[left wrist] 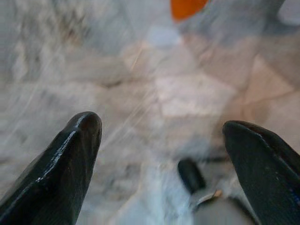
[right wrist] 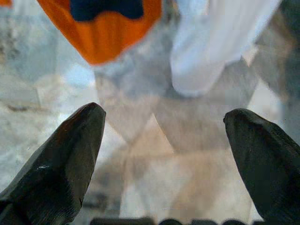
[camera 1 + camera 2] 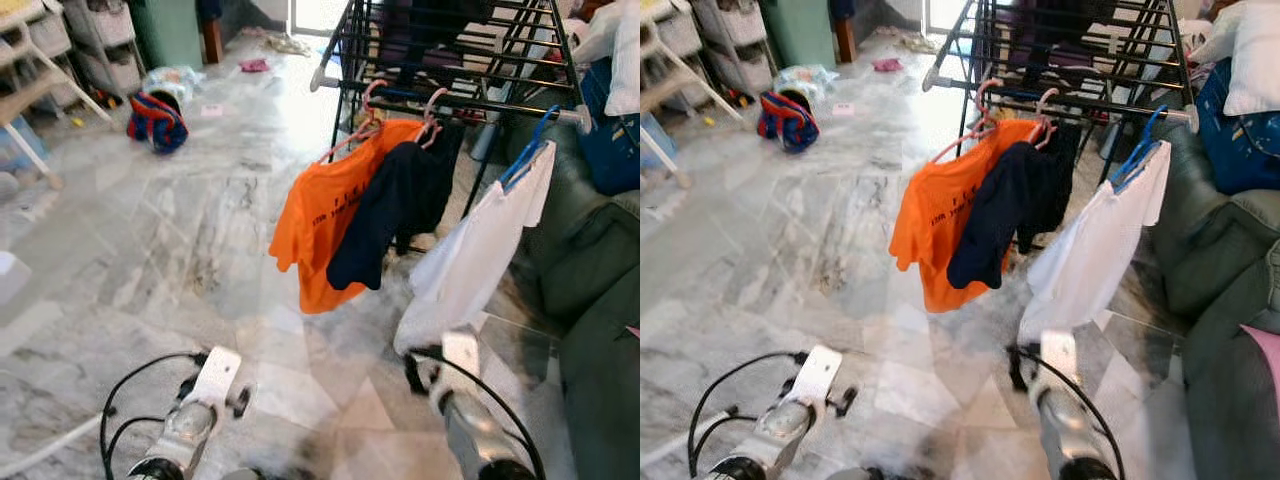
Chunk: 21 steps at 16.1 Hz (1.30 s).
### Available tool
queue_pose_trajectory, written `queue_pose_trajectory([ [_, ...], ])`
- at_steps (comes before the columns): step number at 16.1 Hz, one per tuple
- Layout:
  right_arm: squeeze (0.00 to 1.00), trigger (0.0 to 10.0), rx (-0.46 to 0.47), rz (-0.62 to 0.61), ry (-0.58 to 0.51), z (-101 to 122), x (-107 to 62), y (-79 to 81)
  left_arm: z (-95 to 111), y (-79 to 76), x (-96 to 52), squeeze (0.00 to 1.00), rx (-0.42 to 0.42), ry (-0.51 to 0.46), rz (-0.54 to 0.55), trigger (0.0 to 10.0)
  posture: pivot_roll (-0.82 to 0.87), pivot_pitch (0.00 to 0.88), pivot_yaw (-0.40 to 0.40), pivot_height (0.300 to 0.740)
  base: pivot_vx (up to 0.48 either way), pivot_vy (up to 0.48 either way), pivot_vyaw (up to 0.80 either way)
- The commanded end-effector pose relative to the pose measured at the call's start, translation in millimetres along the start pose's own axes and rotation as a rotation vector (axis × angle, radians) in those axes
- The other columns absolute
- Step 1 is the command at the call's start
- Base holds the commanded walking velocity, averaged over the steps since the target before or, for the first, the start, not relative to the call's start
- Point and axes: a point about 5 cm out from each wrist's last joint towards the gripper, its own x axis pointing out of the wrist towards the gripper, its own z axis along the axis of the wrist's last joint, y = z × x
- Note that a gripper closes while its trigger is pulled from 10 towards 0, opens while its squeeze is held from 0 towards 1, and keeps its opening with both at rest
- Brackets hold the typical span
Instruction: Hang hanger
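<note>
Three garments hang on the black drying rack [image 3: 455,60]: an orange T-shirt [image 3: 330,215] on a pink hanger [image 3: 362,125], a navy shirt [image 3: 392,210], and a white shirt [image 3: 470,255] on a blue hanger [image 3: 528,150]. Both silver arms are held low over the marble floor [image 3: 170,250], forearms pointing forward. Left gripper [image 1: 161,145]: fingers spread wide, holding nothing. Right gripper [image 2: 164,140]: fingers likewise wide apart and empty, aimed at the floor below the shirt hems.

Daylight glare on floor [image 3: 300,110] by rack; head views fairly sharp, both wrist views w/ motion blur.
</note>
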Motion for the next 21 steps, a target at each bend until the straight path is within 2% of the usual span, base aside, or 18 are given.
queue_pose_trajectory([
  [1, 0.00, 10.0, 0.027, -0.016, 0.052, -11.4, -2.9, -6.6, -4.7, 2.5, -0.4, 0.00, -0.016, 0.036, 0.022, 10.0, 0.01, 0.012, -0.003, 0.740, 0.000, 0.000, 0.00],
  [3, 0.00, 10.0, 0.020, -0.031, 0.113, -28.3, -8.8, -16.7, -10.5, -0.9, -0.9, 0.00, -0.043, 0.078, 0.009, 10.0, -0.02, 0.017, 0.002, 0.740, 0.000, 0.000, 0.00],
  [6, 0.00, 10.0, -0.023, -0.007, 0.147, -33.6, -10.2, -17.0, -15.1, -3.8, -1.1, 0.00, -0.125, 0.124, 0.017, 10.0, 0.01, 0.019, -0.037, 0.740, 0.000, 0.000, 0.00],
  [8, 0.00, 10.0, -0.063, 0.005, 0.163, -35.2, -10.4, -16.0, -17.0, -5.1, -1.6, 0.00, -0.148, 0.128, 0.025, 10.0, 0.01, 0.019, -0.044, 0.740, 0.000, 0.000, 0.00],
  [11, 0.00, 10.0, -0.082, 0.017, 0.182, -39.6, -11.8, -14.6, -24.0, -5.9, -3.5, 0.00, -0.133, 0.151, 0.022, 10.0, 0.02, 0.025, -0.037, 0.740, 0.000, 0.000, 0.00],
  [13, 0.00, 10.0, 0.017, -0.025, 0.188, -45.1, -14.4, -17.7, -26.7, -5.7, -4.3, 0.00, -0.143, 0.161, 0.009, 10.0, 0.00, 0.035, -0.007, 0.740, 0.000, 0.000, 0.00],
  [15, 0.00, 10.0, 0.045, -0.041, 0.196, -48.1, -15.5, -18.2, -24.6, -4.5, -3.6, 0.00, -0.129, 0.163, 0.001, 10.0, -0.01, 0.043, 0.018, 0.740, 0.000, 0.000, 0.00],
  [17, 0.00, 10.0, 0.035, -0.050, 0.207, -52.8, -17.5, -17.1, -18.6, -5.2, -1.8, 0.00, -0.104, 0.153, -0.016, 10.0, -0.04, 0.046, 0.051, 0.740, 0.000, 0.000, 0.00],
  [19, 0.00, 10.0, 0.073, -0.056, 0.215, -57.4, -19.5, -16.6, -12.8, -6.6, -0.1, 0.00, -0.083, 0.144, -0.030, 10.0, -0.05, 0.046, 0.063, 0.740, 0.000, 0.000, 0.00],
  [21, 0.00, 10.0, 0.057, -0.052, 0.219, -59.0, -20.5, -17.4, -16.9, -7.3, -1.3, 0.00, -0.083, 0.148, -0.035, 10.0, -0.06, 0.044, 0.062, 0.740, 0.000, 0.000, 0.00],
])
